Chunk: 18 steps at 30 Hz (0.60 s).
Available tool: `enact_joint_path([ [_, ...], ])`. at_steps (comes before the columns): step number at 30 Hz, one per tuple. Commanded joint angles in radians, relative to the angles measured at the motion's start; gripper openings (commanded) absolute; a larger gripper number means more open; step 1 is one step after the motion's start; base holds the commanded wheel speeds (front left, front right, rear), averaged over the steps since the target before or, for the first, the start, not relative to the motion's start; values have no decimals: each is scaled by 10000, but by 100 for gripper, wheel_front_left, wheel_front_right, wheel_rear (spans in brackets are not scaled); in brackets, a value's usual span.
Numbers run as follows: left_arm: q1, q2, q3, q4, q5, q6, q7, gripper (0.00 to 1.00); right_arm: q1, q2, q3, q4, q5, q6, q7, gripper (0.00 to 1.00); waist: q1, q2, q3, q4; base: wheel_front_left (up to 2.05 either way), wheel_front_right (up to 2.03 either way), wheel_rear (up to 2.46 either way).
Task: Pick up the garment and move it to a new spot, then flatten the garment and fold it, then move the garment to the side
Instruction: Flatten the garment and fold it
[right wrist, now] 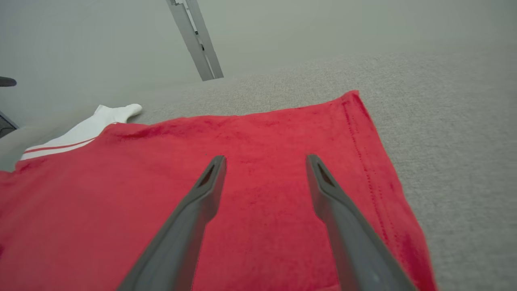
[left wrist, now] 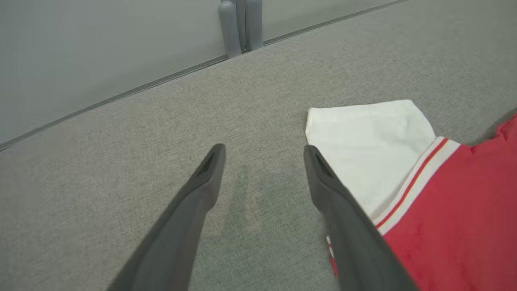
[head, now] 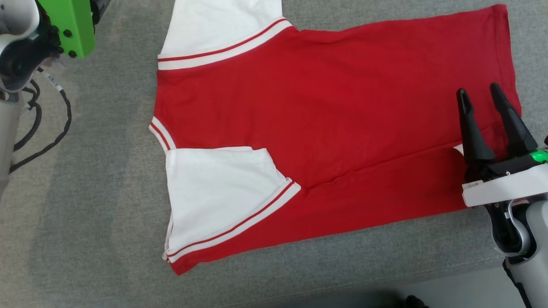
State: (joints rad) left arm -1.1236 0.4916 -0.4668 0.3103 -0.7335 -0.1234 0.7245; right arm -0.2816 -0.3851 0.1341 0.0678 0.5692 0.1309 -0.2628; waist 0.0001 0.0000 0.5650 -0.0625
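A red garment point(head: 325, 115) with white sleeves lies spread on the grey surface, its hem toward the right. The near white sleeve point(head: 214, 196) is folded in over the red body, and the near long edge is folded up. My right gripper point(head: 479, 92) is open above the hem end of the garment point(right wrist: 258, 210), holding nothing. My left gripper point(left wrist: 262, 151) is open over bare grey fabric, just left of the far white sleeve point(left wrist: 371, 141). The left arm's green and white wrist point(head: 64, 25) sits in the head view's upper left corner.
A grey fabric surface point(head: 85, 214) carries everything. Its near edge point(head: 428, 282) runs along the lower right of the head view. A pale wall with a grey post point(left wrist: 240, 24) borders the far side. Black cables point(head: 38, 124) hang by the left arm.
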Motion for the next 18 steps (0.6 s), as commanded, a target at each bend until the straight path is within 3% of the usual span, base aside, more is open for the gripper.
enact_joint_path([
  [1,-157,23,-105,181,10,-36,47,100,-165,48,-96,-50,97,-1,-27,100,-1,0,809,-571,0,0,0],
  [18,-1155,585,-857,735,-737,-88,44,100,-343,748,-142,-82,180,-1,-27,100,-1,0,1466,-1322,0,0,0],
])
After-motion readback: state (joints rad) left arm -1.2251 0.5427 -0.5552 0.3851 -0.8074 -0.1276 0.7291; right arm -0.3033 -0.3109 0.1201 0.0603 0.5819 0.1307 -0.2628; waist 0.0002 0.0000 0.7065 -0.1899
